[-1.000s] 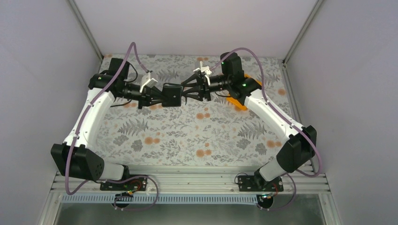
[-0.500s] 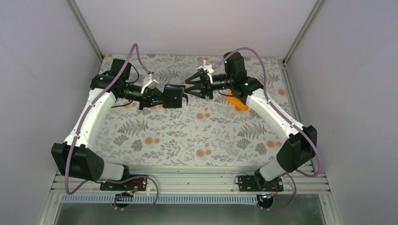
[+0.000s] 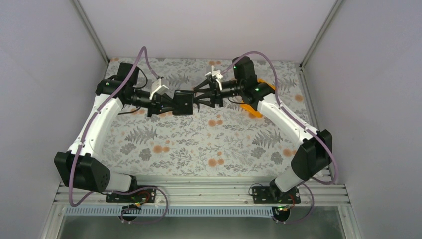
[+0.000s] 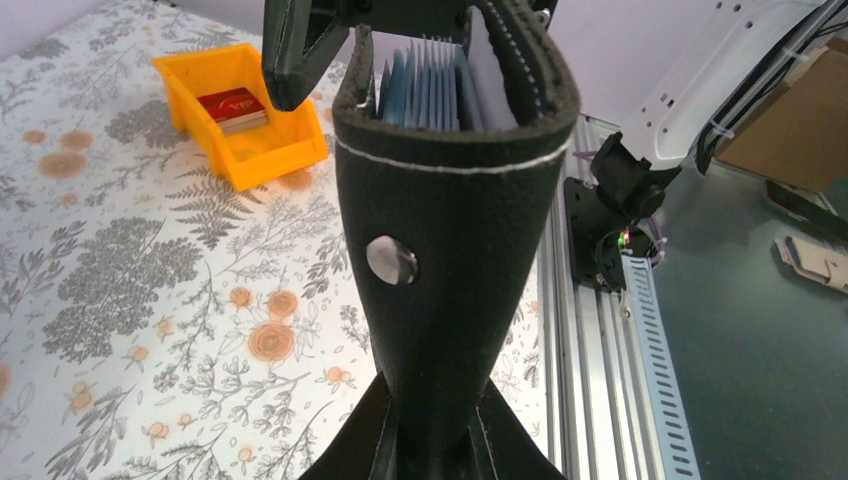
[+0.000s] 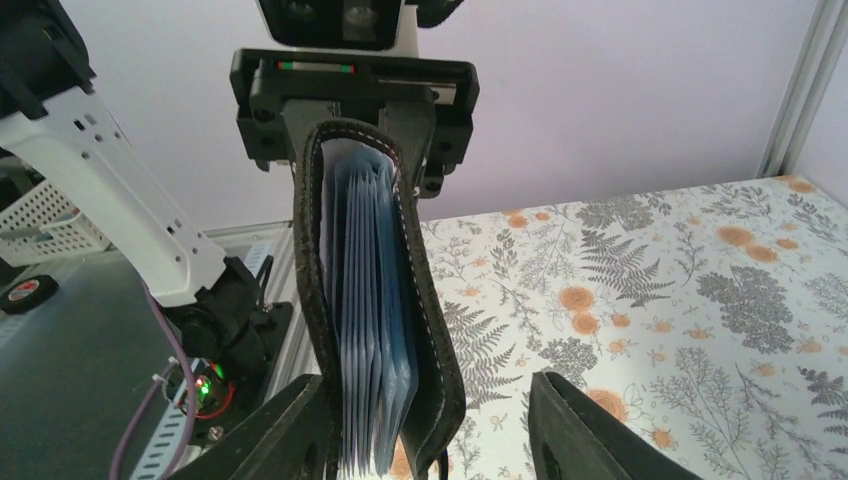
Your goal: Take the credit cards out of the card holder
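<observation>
The task looks partly done. At least one red card (image 4: 232,105) already lies inside the orange bin (image 4: 265,165), which stands on the flowered worktop (image 4: 120,280) at the far side, near the right arm. It may be a small pile of cards and not only one, but the picture is too small there to count them.

The card holder (image 4: 450,250) is not on the worktop. The left gripper (image 4: 432,425) is clamped on its folded end and holds it up in the air between the two arms, with the open edge turned to the right arm. The snap button (image 4: 392,260) on the black cover faces the left wrist camera.

The right gripper (image 5: 428,400) has its jaws apart, one on each side of the open edge. One finger is just beside the outer cover, perhaps touching it, and the other is clearly apart from it, so it grips nothing.

Inside the card holder there is a row of thin grey-blue pockets (image 5: 365,320), pressed close together, and a pale sheet (image 4: 485,60) behind them. I see no red edge among the pockets in either wrist view. They are deep, so I cannot tell whether a card hides in one of them.

What is left, I judge, is to check the pockets, pull out any card that remains and drop it in the bin
</observation>
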`<action>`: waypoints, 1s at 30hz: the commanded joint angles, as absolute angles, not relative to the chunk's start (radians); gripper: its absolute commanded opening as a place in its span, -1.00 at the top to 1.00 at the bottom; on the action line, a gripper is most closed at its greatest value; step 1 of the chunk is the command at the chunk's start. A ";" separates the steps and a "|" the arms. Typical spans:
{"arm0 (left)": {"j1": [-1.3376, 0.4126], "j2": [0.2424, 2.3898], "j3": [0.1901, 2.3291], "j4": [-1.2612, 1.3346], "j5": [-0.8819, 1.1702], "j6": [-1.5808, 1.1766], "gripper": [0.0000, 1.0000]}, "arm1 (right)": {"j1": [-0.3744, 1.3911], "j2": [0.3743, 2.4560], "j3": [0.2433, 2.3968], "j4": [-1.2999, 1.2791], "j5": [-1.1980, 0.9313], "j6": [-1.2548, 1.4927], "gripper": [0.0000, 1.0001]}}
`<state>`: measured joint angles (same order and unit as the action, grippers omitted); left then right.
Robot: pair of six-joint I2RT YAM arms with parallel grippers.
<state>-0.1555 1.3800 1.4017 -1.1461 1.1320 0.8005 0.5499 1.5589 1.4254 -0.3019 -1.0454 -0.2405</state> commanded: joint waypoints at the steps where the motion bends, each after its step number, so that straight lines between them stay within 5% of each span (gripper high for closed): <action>1: -0.165 1.363 1.396 -1.139 1.164 0.830 0.95 | 0.559 1.591 1.468 -0.314 -1.029 -0.252 0.01; 30: -0.167 1.358 1.401 -1.151 1.172 0.840 0.95 | 0.545 1.635 1.532 -0.407 -0.983 -0.308 -0.25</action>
<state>-0.1593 1.3800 1.3949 -1.1469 1.1103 0.8047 0.5404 1.6073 1.4822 -0.3878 -1.0164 -0.2935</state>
